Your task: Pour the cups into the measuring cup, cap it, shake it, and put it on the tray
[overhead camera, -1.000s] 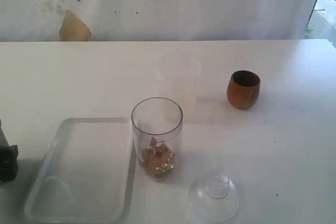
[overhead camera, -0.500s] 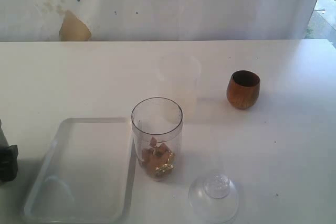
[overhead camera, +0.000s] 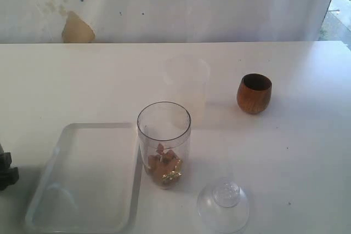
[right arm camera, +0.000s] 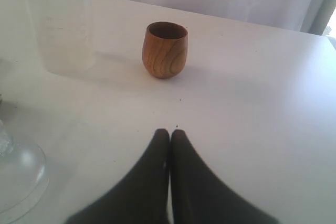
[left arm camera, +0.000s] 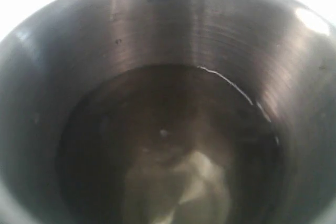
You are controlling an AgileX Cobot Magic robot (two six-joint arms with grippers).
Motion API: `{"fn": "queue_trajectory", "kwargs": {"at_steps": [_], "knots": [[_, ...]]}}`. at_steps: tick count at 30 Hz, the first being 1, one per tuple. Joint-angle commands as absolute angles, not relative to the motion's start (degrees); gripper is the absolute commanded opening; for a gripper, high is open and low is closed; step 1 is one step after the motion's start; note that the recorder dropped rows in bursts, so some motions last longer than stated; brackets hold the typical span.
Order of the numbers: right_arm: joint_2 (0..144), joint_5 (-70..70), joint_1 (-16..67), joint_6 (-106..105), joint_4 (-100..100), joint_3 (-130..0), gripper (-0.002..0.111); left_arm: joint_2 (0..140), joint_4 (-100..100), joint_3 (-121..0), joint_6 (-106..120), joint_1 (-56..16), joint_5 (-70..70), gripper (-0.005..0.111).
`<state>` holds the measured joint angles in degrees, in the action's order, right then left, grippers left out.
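Surface (overhead camera: 307,152): white, wide, carries everything.

Tray (overhead camera: 88,179): near left corner, flat, nothing in it. Its right rim runs just beside the measuring cup.

Measuring cup (overhead camera: 164,143): upright, mouth open, cap off. Brown and gold bits (overhead camera: 164,168) lie at the bottom. It stands about mid-surface, between the two arms.

Frosted cup (overhead camera: 187,89): upright, just behind the measuring cup, not part of the job.

Dome cap (overhead camera: 223,205): resting on the surface near the front edge, to the right of the measuring cup, apart from it.

Steel tumbler (left arm camera: 173,103): fills the left wrist view, which looks straight into its mouth. The inside is dark with a pale patch low down; contents unclear. The exterior view does not show it.

Wooden cup (overhead camera: 254,93): upright, far right, well apart from the rest.

Left claw: hidden behind the tumbler in its own view, so I cannot tell its spread or whether it grips. Only a dark bit of the left arm (overhead camera: 5,169) shows at the left edge.

Right claw (right arm camera: 169,142): fingers pressed together, holding nothing. The wooden cup is dead ahead of it, apart.

Judgement: the left arm is at the tumbler. The measuring cup lies to its right, across the tray, with its long axis vertical. A pour must come in over that open mouth.
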<state>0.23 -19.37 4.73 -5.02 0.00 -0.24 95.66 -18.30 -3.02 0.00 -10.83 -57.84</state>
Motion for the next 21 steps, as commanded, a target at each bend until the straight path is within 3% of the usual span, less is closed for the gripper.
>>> {"fn": "queue_trajectory", "kwargs": {"at_steps": [1, 2, 17, 21], "knots": [[0.00, -19.29, 4.45, -4.69, 0.00, 0.00, 0.000, 95.62, -17.47, -3.89, 0.00, -11.00, -58.47, 0.006], [0.00, -19.29, 4.45, -4.69, 0.00, 0.00, 0.000, 95.62, -17.21, -4.17, 0.00, -11.00, -57.93, 0.000], [0.00, -19.29, 4.45, -4.69, 0.00, 0.00, 0.000, 95.29, -9.74, -4.83, -1.19, -11.00, -68.83, 0.000], [0.00, -19.29, 4.45, -4.69, 0.00, 0.00, 0.000, 95.29, -8.20, -8.89, 0.00, -11.00, -60.41, 0.000]]}}
